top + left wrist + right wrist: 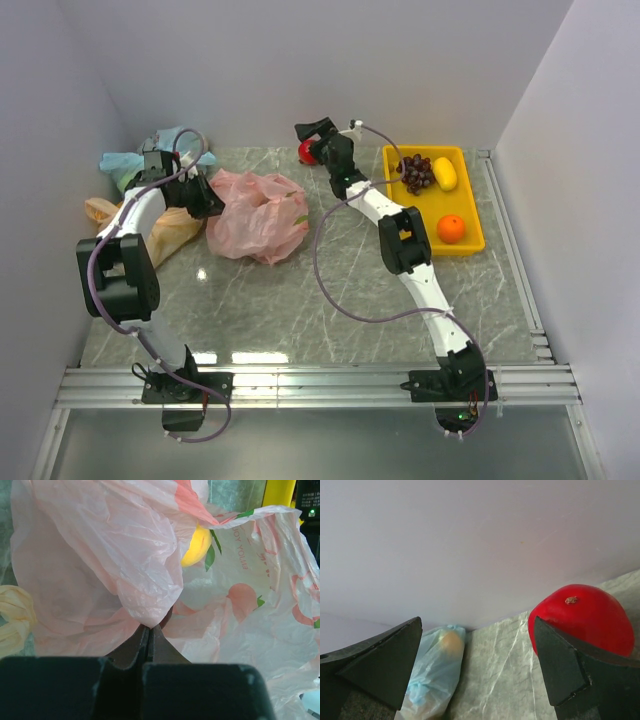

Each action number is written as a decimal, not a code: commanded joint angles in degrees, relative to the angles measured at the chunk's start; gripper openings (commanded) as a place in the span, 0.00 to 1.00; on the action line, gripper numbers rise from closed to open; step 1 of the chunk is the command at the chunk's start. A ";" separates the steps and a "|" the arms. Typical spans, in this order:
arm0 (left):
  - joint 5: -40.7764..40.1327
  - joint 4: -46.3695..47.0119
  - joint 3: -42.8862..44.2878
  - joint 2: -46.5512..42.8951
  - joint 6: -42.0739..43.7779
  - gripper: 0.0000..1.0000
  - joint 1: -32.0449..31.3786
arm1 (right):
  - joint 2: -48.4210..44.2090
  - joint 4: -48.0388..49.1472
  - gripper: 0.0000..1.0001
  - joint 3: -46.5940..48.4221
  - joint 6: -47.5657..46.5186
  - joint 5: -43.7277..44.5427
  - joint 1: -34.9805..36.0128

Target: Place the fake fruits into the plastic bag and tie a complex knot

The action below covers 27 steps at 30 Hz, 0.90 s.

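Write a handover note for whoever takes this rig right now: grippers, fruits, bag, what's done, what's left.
Left gripper: shut on a fold of the bag.
Right gripper: open, with the red fruit beside one finger and not held, on the table near the back wall.
Grapes, yellow fruit and orange lie in the tray.
Done: bag gripped. A yellow fruit and part of a dark one are seen inside it, though its inside is mostly hidden.
Left: grasp the red fruit, load the other four fruits, tie the knot.
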 commanded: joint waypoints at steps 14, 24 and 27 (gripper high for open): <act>1.64 1.83 0.50 -1.55 -1.46 0.00 0.38 | -43.11 -5.07 1.00 -43.55 -8.49 -28.50 -12.84; 1.20 1.30 2.44 0.83 -0.23 0.00 0.47 | -10.86 -6.21 1.00 3.47 -3.56 -24.12 -7.48; 1.03 1.03 2.61 1.09 -0.14 0.00 0.55 | -10.14 -2.26 1.00 1.84 -1.98 -20.60 -5.29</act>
